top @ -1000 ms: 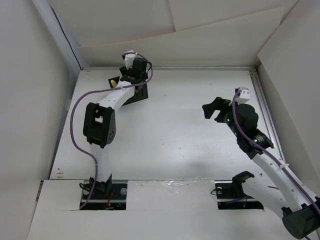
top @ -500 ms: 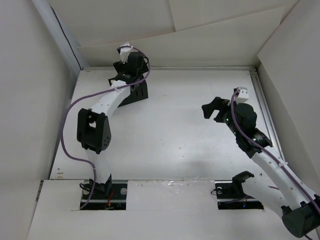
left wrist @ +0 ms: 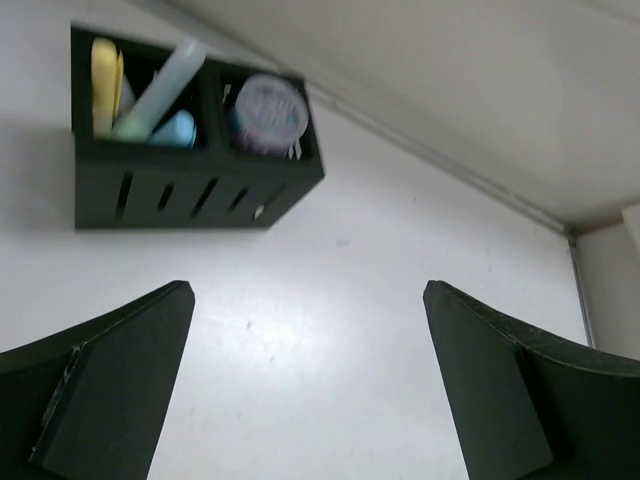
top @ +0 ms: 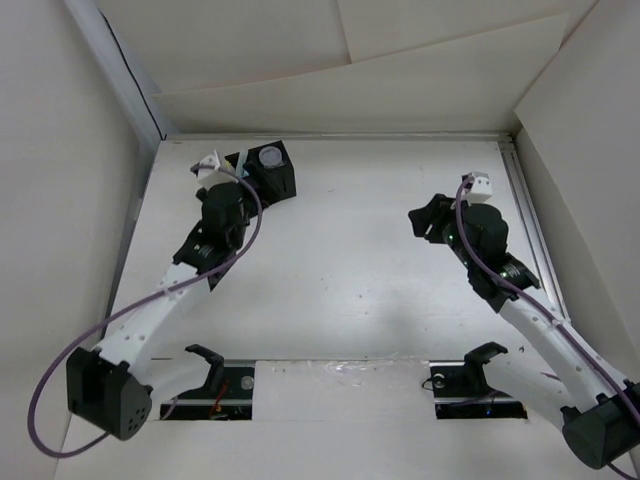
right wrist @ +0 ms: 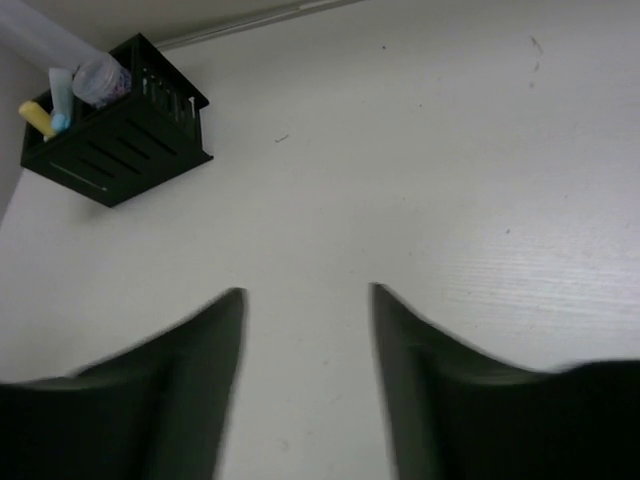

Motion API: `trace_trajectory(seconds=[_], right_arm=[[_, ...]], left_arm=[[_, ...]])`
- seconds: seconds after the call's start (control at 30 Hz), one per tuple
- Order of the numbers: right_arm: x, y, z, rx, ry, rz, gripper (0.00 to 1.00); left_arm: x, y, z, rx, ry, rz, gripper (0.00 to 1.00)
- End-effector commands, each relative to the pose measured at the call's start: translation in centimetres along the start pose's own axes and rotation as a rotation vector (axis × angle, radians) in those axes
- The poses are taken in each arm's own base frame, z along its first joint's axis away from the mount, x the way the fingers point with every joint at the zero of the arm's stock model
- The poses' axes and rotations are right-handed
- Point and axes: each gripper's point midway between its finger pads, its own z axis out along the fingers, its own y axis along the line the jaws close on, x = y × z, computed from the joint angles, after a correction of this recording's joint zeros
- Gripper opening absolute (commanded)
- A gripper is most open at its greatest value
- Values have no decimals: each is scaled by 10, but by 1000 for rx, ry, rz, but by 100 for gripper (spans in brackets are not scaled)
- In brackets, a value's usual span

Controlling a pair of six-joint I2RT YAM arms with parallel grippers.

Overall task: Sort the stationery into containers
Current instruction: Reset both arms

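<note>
A white table (top: 350,280) — matte, faintly scuffed — carries one black slotted two-compartment organiser box (top: 281,186), standing near its far-left corner.

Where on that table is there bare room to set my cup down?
The broad middle of the table, between the left gripper and right gripper, is bare, as is the far edge right of the black organiser. The far left corner is crowded: organiser and left gripper close together.

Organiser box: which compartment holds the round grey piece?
The right compartment in the left wrist view; the other holds a yellow stick and light blue sticks.
</note>
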Motion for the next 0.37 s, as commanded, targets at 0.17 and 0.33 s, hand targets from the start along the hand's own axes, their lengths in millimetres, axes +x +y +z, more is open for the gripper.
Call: trace_trajectory(seconds=[0.17,0.33], right_arm=[[4,6,16,2,14,-17,100],[8,6,18,16,16,-24,100]], left_arm=[[19,32,-67,87,25,-79,100],[16,47,-79,48,-1,-90,100]])
